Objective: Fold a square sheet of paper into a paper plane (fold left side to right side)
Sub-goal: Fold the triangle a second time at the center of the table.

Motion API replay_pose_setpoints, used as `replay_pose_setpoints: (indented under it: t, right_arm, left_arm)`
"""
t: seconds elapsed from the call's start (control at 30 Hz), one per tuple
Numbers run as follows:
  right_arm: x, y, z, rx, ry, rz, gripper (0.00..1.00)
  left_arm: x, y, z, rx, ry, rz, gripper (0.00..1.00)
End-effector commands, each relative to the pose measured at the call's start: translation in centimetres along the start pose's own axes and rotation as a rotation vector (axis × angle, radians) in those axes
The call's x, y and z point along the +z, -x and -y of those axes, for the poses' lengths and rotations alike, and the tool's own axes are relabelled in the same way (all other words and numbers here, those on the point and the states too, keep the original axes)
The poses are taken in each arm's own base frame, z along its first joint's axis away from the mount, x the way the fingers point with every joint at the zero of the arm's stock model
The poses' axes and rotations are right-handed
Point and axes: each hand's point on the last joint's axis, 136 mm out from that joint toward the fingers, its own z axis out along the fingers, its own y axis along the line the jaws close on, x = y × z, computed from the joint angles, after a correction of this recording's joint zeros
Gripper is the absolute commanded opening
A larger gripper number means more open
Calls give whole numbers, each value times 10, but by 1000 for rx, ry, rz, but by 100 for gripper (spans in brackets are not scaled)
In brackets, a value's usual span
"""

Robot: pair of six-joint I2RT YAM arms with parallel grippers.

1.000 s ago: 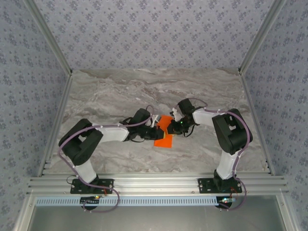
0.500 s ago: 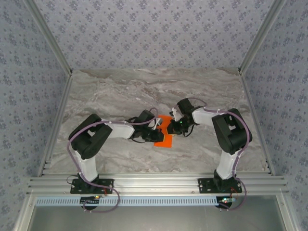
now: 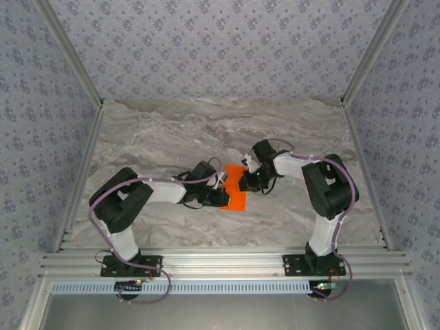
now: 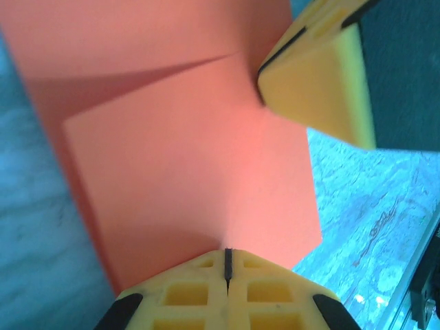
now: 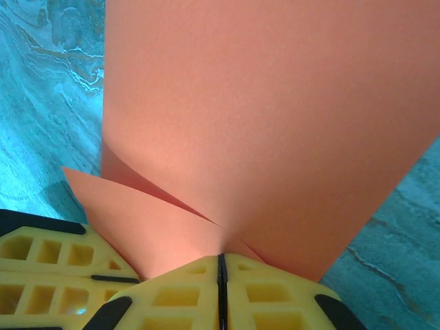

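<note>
While the square sheet of paper (image 3: 236, 191) sits partly folded near the middle of the table (image 3: 158, 130), the left hand (image 3: 219, 197) is pinched shut on its left edge, and the right hand (image 3: 248, 181) is clamped shut on its right edge.

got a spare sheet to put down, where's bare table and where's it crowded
Bare: the far half of the table up to the back wall, and the near middle strip along the aluminium rail. Crowded: the middle, where the left gripper and right gripper both pinch the orange paper.
</note>
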Motion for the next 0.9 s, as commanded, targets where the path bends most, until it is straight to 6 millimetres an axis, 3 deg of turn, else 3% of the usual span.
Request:
replay_pose_setpoints:
  t: [0.0,0.23,0.5,0.73,0.87]
  right_arm:
    - [13,-23,43,60,-158,-85,8]
    - [12,-23,43,60,-157,-85,8]
    - [12,-22,39,51,-146,-82,8]
    - [11,-18,33,38,-137,-72,8]
    - [10,-16,31,35,-138,-69,8]
  left_arm:
    - [-7,-40,-28,-58,95,-98,4]
    - [-18,-57,-40,-72,137,-109,4]
    - [-37,-51,-47,-113,135,-58,3]
    - [-54,-13,10,-20,-42,46,5]
    - [-45,0,27,16,-84,38,7]
